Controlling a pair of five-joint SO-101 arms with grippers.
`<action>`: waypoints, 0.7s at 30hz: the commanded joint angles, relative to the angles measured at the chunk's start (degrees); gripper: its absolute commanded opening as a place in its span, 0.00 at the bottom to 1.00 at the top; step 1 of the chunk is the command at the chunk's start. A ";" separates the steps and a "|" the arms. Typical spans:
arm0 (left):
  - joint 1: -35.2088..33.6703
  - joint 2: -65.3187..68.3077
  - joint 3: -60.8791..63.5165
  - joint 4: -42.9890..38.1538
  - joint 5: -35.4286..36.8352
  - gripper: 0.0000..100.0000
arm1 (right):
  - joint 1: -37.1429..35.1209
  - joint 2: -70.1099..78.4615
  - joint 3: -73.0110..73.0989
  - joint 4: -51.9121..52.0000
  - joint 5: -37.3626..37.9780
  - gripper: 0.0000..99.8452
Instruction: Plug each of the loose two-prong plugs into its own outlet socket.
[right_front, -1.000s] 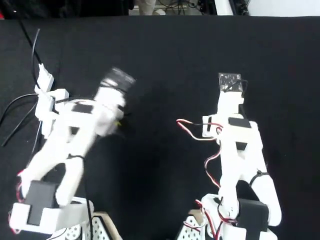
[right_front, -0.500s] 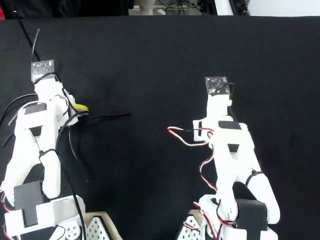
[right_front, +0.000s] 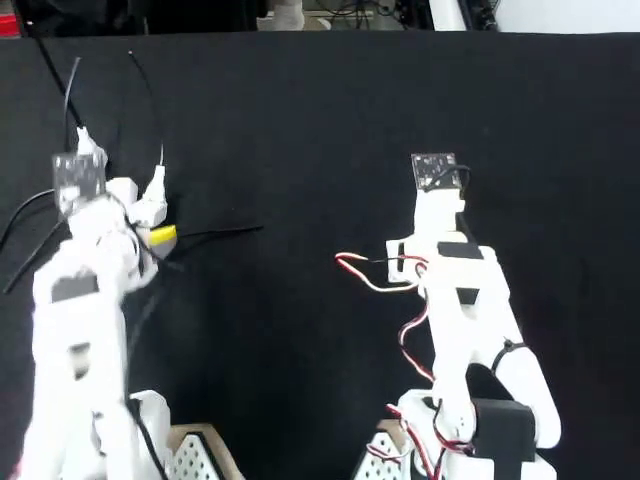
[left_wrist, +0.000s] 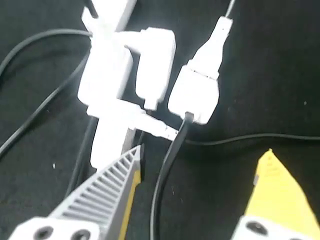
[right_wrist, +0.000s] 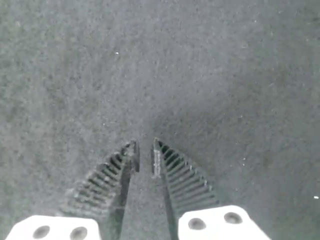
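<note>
Black desk (right_front: 330, 100): we judge our left hand (left_wrist: 203, 151), wide open above the white plug (left_wrist: 195, 95), having just let go of it; right hand (right_wrist: 144, 145) nearly closed; both empty.

My left arm (right_front: 75, 330) and right arm (right_front: 465, 300) white and blocky, black motor blocks (right_front: 505, 430), red and white wires (right_front: 365, 272) on the right one, my left gripper (left_wrist: 203, 151) with grey ribbed finger (left_wrist: 107, 185) and yellow finger (left_wrist: 272, 190), my right gripper (right_wrist: 143, 145) with dark ribbed fingers (right_wrist: 180, 175)
</note>
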 joint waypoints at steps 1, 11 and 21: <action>0.04 -17.32 14.55 -9.76 -0.26 0.35 | -0.62 -2.24 -0.13 -1.05 0.00 0.05; 2.51 -49.14 29.93 4.57 -0.26 0.35 | -0.53 -19.12 12.70 -9.85 0.09 0.05; 5.58 -56.53 29.49 20.04 -6.51 0.35 | -1.05 -60.53 39.69 -14.42 0.00 0.05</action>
